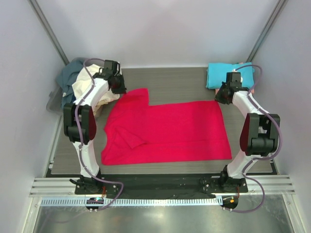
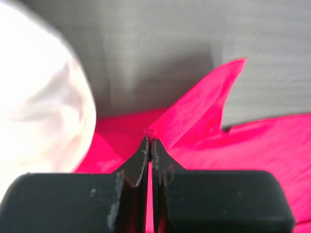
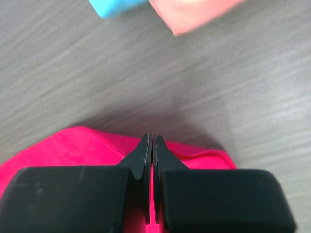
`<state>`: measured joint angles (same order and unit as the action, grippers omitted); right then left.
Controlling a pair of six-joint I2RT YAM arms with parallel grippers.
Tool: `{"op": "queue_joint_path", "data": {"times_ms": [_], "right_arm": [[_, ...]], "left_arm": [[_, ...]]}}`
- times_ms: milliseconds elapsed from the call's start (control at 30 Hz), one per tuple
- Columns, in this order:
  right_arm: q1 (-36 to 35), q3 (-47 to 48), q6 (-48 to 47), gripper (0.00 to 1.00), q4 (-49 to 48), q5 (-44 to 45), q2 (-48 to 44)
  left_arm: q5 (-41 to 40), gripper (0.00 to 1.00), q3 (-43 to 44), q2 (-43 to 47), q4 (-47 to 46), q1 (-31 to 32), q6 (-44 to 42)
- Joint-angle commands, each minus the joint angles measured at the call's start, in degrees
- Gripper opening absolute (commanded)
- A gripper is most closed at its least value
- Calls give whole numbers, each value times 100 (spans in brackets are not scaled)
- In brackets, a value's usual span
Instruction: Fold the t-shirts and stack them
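The grey wood-grain worktop (image 1: 180, 80) carries everything, and the red t-shirt (image 1: 170, 131) lies spread flat across its middle, by far the biggest thing on it, with one sleeve folded in over the body at about 8 o'clock. Out at 10 o'clock, a cream shirt (image 1: 83, 86) and a slate blue shirt (image 1: 72, 70) sit heaped in a grey tub (image 1: 52, 104) at the worktop's edge. At 1 o'clock a folded turquoise shirt (image 1: 219, 75) rests near the back, a salmon pink shirt (image 3: 194, 12) touching it. My left fingers (image 2: 146, 145) are pressed fully together on the red t-shirt's corner at 11 o'clock, which stands up off the surface in a peak. My right fingers (image 3: 145, 143) are likewise squeezed tight on its corner at 2 o'clock.
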<state>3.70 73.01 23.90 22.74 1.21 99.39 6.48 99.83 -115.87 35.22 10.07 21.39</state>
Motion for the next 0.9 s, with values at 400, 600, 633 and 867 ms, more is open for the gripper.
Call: {"op": "queue_joint_path", "data": {"times_ms": [400, 600, 633, 867], "right_arm": [[578, -1307, 246, 1, -288, 108, -1519], [658, -1632, 291, 1, -349, -42, -1704], [667, -1676, 308, 1, -349, -42, -1721], [684, -1949, 334, 1, -376, -192, -1915]], "left_arm": [[-1052, 0, -2573, 3034, 90, 417, 94], [-1298, 0, -3223, 3993, 502, 488, 23], [-1298, 0, -3285, 4194, 538, 488, 23], [-1246, 0, -3778, 4862, 855, 531, 85]]}}
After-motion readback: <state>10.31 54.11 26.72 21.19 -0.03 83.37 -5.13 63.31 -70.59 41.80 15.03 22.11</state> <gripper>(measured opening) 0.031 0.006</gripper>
